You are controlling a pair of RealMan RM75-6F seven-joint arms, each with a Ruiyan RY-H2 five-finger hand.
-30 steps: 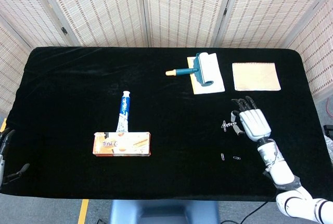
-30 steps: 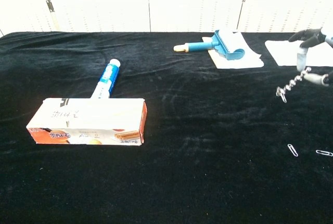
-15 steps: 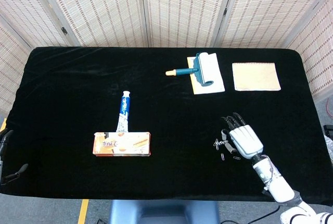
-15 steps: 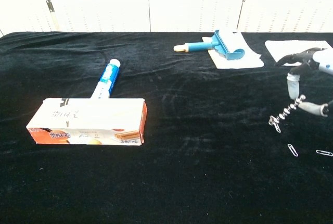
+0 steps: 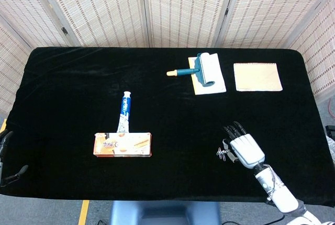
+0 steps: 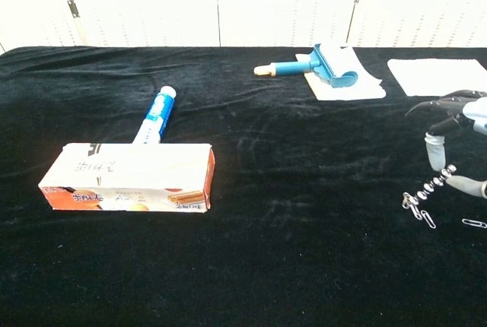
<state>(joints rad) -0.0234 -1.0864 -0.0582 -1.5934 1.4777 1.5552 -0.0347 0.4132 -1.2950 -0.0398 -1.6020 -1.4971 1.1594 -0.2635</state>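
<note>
1. Holding a short chain of metal beads with paper clips (image 6: 428, 192) hanging from its end pinched between its fingers, the right robot hand (image 5: 245, 148) now sits low over the near right part of the black counter (image 5: 63, 110). A second ago it was further back and higher, so it has pulled toward the robot and dropped.
2. That means the chain's bottom end has come down to the cloth, touching or almost on a loose paper clip (image 6: 427, 218) lying there. Looks to me like it's either adding that clip or setting the chain down; can't tell which.
3. Another loose paper clip (image 6: 473, 223) lies just to the right near the frame edge. So two loose ones plus the chain.
4. The left robot hand (image 5: 6, 154) only peeks in at the far left edge of the head view, well apart from everything; it's open.
5. Counting the rest: one snack box (image 5: 123, 144), one toothpaste tube (image 5: 124, 111) touching its back edge, one blue lint roller (image 5: 198, 70) resting on one white sheet (image 5: 215, 85), and one tan notepad (image 5: 256, 77) beside that.
</note>
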